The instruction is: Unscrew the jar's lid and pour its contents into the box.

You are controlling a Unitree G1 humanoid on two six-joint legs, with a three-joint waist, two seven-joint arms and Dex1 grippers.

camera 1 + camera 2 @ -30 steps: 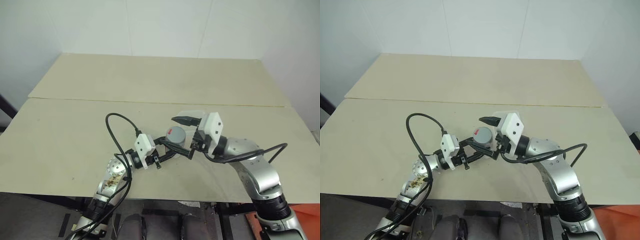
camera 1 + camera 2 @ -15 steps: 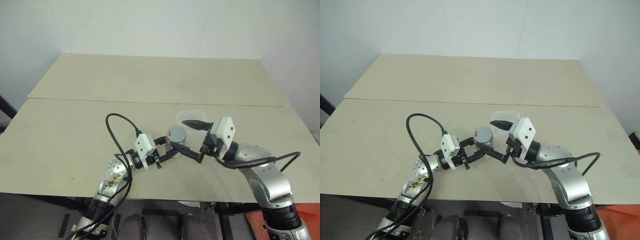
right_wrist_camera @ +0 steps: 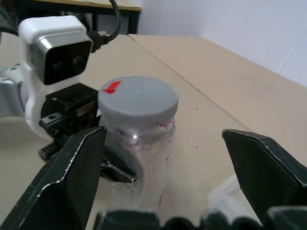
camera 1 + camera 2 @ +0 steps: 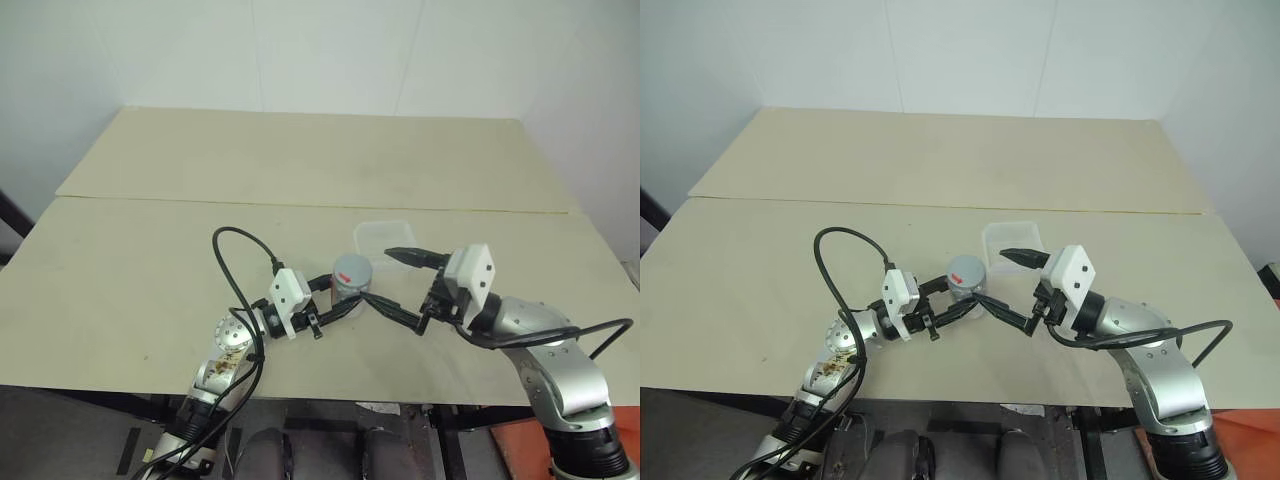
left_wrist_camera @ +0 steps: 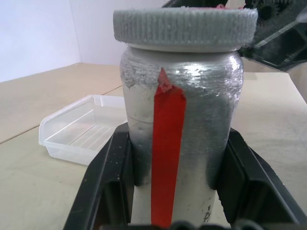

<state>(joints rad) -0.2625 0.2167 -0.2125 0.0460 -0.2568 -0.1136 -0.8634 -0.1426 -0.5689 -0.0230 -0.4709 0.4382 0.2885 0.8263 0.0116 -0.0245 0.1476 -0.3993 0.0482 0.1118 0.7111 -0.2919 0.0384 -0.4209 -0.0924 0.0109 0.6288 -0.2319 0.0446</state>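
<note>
- Meanwhile, our left gripper (image 4: pixel 345 305) clamped the jar (image 4: pixel 351 278), lid (image 3: pixel 137 100) on.
- Our right gripper (image 4: pixel 393 282) had backed away rightward, jaws wide, empty: regrasp likely needed.

Left gripper (image 4: pixel 343 303) reaches forward and to the right, its two black fingers clamped on the jar (image 4: pixel 352 276). Right gripper (image 4: pixel 392 280) points toward the left arm, fingers spread wide apart, just beside the jar, touching nothing.
</note>
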